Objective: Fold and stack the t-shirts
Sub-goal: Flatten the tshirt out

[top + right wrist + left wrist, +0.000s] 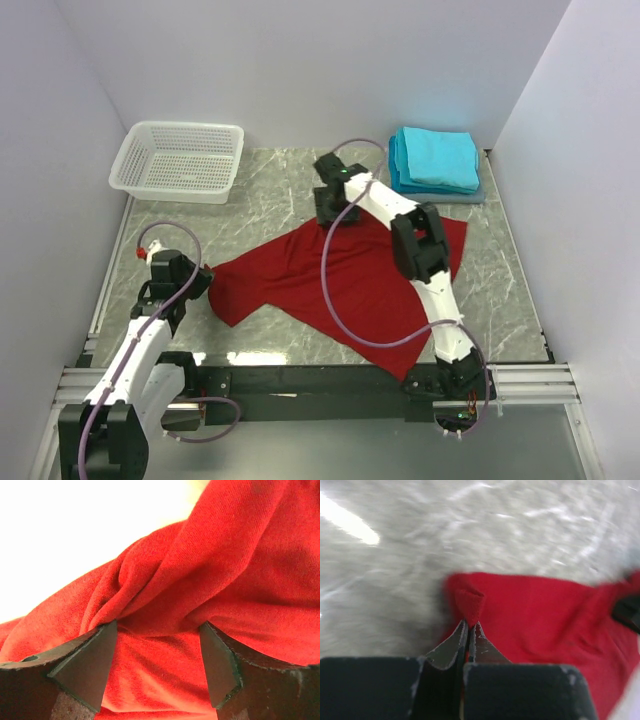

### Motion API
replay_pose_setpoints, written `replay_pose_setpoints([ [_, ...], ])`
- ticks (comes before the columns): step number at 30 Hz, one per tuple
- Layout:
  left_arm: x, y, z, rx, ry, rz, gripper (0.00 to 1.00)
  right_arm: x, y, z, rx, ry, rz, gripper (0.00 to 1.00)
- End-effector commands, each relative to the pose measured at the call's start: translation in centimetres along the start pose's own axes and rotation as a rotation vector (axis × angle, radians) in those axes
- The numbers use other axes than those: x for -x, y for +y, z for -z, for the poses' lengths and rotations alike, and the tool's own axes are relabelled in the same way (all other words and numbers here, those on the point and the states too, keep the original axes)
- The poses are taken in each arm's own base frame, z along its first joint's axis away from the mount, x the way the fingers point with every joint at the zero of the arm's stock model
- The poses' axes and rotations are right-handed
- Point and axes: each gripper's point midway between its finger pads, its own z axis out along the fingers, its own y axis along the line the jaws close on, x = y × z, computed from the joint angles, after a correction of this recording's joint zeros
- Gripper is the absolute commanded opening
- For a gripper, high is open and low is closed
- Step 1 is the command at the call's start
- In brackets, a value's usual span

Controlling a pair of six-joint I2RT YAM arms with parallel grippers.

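The turquoise shirts (435, 158) are stacked folded at the far right. The red shirt (340, 285) is left unfolded in the middle, its corner pinched by the left gripper (468, 625). The jaws of the right gripper (158, 626) are spread over it.

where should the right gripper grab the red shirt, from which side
Likely the bunched ridge at the far edge of the red shirt, from above: the open right gripper straddles it, and raised cloth grips easier than flat. The left gripper holds its left end.
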Motion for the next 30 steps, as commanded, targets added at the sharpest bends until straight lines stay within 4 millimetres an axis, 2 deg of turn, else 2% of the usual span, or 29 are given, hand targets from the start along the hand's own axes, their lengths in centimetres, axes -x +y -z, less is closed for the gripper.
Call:
replay_pose_setpoints([
  [1,-0.5,-3.9,0.7,-0.215,0.042,-0.024,0.01,-1.9,5.5,-1.1,0.093,0.078,0.115,0.73],
  [2,-0.3,-4.7,0.9,-0.256,0.034,-0.027,0.01,-2.4,7.7,-0.9,0.157,0.089,0.149,0.73],
  [3,-0.6,-5.2,1.2,-0.289,0.052,-0.038,0.01,-1.4,9.6,-0.3,0.213,0.056,0.171,0.73],
  [4,-0.7,-5.4,1.3,-0.308,0.051,-0.043,0.01,-1.5,10.8,-1.0,0.249,0.058,0.187,0.73],
  [6,-0.9,-6.1,1.9,-0.357,0.061,-0.07,0.01,-0.6,13.1,-0.1,0.313,0.011,0.238,0.73],
  [8,-1.1,-6.7,2.5,-0.4,0.068,-0.088,0.01,0.8,14.5,0.9,0.359,-0.053,0.261,0.73],
  [10,-1.0,-7.7,3.3,-0.462,0.061,-0.107,0.01,2.8,15.9,3.7,0.434,-0.137,0.281,0.73],
  [11,-1.0,-7.9,3.5,-0.477,0.061,-0.109,0.01,3.4,15.8,4.5,0.437,-0.162,0.286,0.73],
  [12,-0.8,-8.3,3.8,-0.493,0.053,-0.108,0.01,4.7,15.6,6.7,0.422,-0.219,0.29,0.73],
  [13,-0.5,-8.7,4.2,-0.513,0.043,-0.108,0.01,5.3,15.0,7.7,0.402,-0.246,0.302,0.73],
  [14,-0.4,-9.0,4.5,-0.529,0.035,-0.111,0.01,5.0,14.0,8.0,0.361,-0.248,0.299,0.74],
  [15,-0.1,-9.3,4.8,-0.542,0.025,-0.114,0.01,6.2,12.8,11.0,0.319,-0.317,0.287,0.74],
  [16,0.3,-9.7,5.1,-0.555,0.008,-0.116,0.01,6.2,11.9,12.0,0.293,-0.335,0.281,0.74],
  [17,0.6,-10.0,5.2,-0.561,-0.006,-0.115,0.01,4.9,10.1,11.0,0.228,-0.317,0.265,0.74],
  [18,0.8,-10.3,5.4,-0.571,-0.012,-0.121,0.01,5.4,9.1,14.6,0.223,-0.381,0.24,0.74],
  [19,1.3,-10.8,5.7,-0.585,-0.028,-0.125,0.01,5.4,7.9,15.5,0.187,-0.412,0.21,0.75],
  [20,1.4,-11.1,5.8,-0.597,-0.029,-0.122,0.01,2.8,6.1,14.2,0.14,-0.358,0.203,0.75],
  [21,1.5,-11.3,5.9,-0.606,-0.032,-0.123,0.01,2.5,5.0,17.1,0.143,-0.407,0.171,0.75],
  [22,1.8,-11.8,6.1,-0.624,-0.04,-0.123,0.01,1.4,4.0,17.6,0.128,-0.405,0.135,0.75],
  [23,1.8,-11.9,6.2,-0.631,-0.043,-0.124,0.01,-1.6,2.2,16.1,0.085,-0.341,0.129,0.75],
  [24,1.9,-12.0,6.2,-0.636,-0.042,-0.121,0.01,-2.6,1.3,18.0,0.091,-0.362,0.104,0.75],
  [25,1.9,-12.0,6.1,-0.63,-0.045,-0.119,0.01,-4.7,0.2,18.0,0.074,-0.319,0.081,0.75],
  [26,2.0,-12.0,6.1,-0.626,-0.047,-0.118,0.01,-8.4,-0.7,16.6,0.061,-0.237,0.1,0.75],
  [27,2.1,-11.9,6.0,-0.62,-0.053,-0.119,0.01,-10.0,-1.3,17.8,0.081,-0.233,0.098,0.75],
  [28,2.2,-12.0,6.0,-0.62,-0.057,-0.117,0.01,-12.5,-2.0,17.8,0.074,-0.179,0.098,0.75],
  [29,2.1,-12.0,6.0,-0.62,-0.059,-0.116,0.01,-16.0,-2.6,17.6,0.071,-0.128,0.127,0.75],
  [30,2.2,-11.8,5.9,-0.615,-0.066,-0.115,0.01,-18.1,-2.9,17.5,0.073,-0.091,0.137,0.75],
])
